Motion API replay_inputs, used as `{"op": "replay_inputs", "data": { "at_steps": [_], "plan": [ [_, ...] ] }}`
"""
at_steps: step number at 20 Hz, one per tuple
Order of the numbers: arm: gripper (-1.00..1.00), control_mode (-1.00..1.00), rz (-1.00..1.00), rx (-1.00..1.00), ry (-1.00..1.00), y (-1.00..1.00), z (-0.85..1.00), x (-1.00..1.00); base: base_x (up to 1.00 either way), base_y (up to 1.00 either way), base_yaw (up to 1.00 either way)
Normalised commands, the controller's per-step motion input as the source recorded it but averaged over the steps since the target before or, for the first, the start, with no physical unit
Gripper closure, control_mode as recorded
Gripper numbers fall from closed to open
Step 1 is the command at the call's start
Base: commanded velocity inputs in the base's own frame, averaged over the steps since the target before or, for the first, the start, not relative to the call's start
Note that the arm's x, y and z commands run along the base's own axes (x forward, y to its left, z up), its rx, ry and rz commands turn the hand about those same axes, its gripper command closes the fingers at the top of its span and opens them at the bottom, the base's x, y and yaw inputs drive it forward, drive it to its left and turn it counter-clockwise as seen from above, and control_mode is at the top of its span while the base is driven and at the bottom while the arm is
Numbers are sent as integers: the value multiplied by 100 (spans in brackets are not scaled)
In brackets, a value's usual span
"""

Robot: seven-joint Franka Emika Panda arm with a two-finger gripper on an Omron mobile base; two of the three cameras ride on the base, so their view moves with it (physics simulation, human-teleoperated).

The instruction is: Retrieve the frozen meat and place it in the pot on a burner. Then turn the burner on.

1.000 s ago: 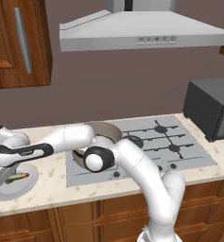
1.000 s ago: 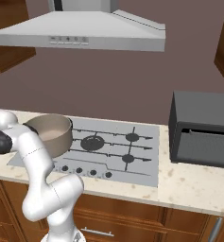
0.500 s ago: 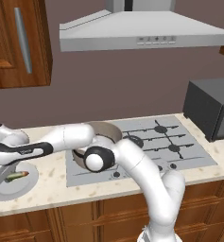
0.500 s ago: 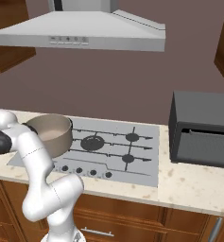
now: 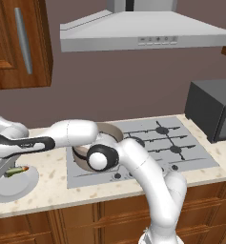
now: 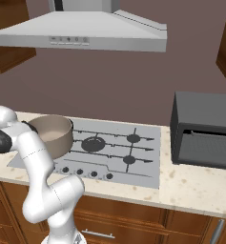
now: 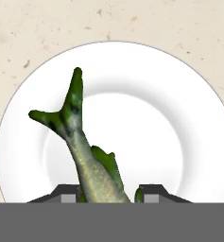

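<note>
Plate (image 5: 9, 187): round and white, near the left end of the counter (image 5: 52, 178), close to the front edge. The fish is just above it.

Frozen meat (image 7: 87, 160): a small green and silver fish. In the hand view its forked tail points up over the left part of the plate, and its body runs down between the two finger tips. In the left base view it shows as a small green and orange thing (image 5: 16, 170) at the back part of the plate, right under the hand.

Gripper (image 5: 4, 167): the arm reaches far to the left so the hand can sit over the plate. The jaws stand a little apart, one on each side of the fish's body – the fish lies in the gap. They hold it just off the plate.

Why so: I think the hand comes from above so it can pinch the thin body from both sides and lift it.

Pot (image 6: 51, 135): deep, brown-grey, pale inside. It sits on the front left burner of the stove (image 6: 133, 157), ready for the fish. It is well apart from the plate.

Knobs (image 6: 88, 173): a row along the stove's front edge – for later, I think.

Black oven box (image 6: 202, 129): at the right end of the counter.
</note>
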Motion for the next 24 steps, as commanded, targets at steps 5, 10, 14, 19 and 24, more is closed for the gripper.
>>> {"op": "replay_inputs", "data": {
  "at_steps": [5, 10, 14, 19, 24],
  "plan": [
    [100, -100, 0, 0, -2, -15, 11, -28, 0, 0, 0],
    [100, -100, 0, 0, 0, -23, 14, -29, 0, 0, 0],
    [100, -100, 0, 0, 0, -31, 15, -13, 0, 0, 0],
    [100, -100, 0, 0, -4, -34, 2, -4, 0, 0, 0],
    [100, -100, 0, 0, -16, -30, 0, -10, 0, 0, 0]
  ]
}}
